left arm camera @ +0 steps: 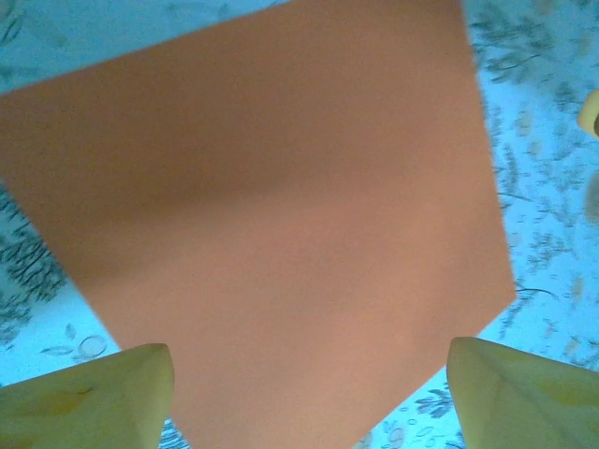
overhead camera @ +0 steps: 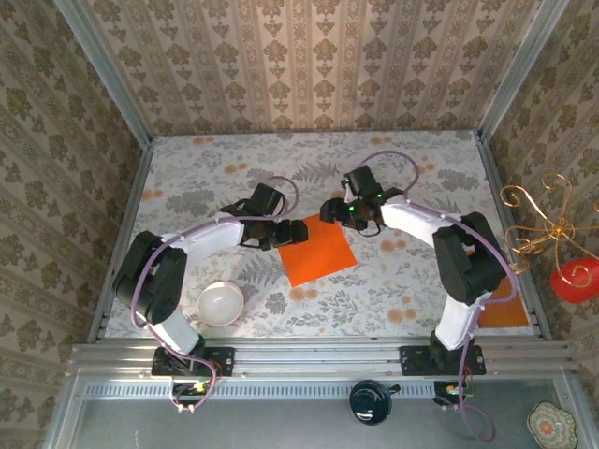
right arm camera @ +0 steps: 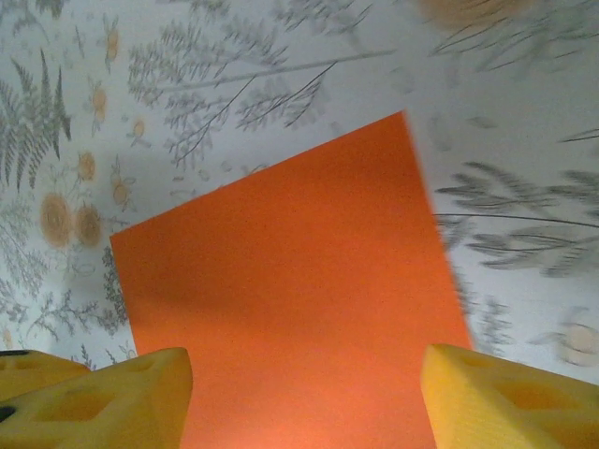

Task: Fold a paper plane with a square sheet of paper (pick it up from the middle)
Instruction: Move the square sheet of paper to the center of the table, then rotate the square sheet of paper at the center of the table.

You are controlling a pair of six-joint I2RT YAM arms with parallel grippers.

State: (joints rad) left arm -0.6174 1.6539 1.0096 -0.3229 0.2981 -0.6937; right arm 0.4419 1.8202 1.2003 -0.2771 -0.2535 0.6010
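Your left gripper [left arm camera: 309, 398] hung over a corner of the square sheet of paper [overhead camera: 318, 251], fingers spread wide, holding nothing. Your right gripper [right arm camera: 304, 398] was spread over the opposite side. The sheet lay flat on the table [overhead camera: 402, 290], with open room beyond both hands. You couldn't tell whether the fingertips touched the paper.

A robot lab booth dressed up like a home: wallpaper walls [overhead camera: 309, 65] stand around the flowery surface [overhead camera: 412, 281], with a metal rail [overhead camera: 318, 360] along its near edge.
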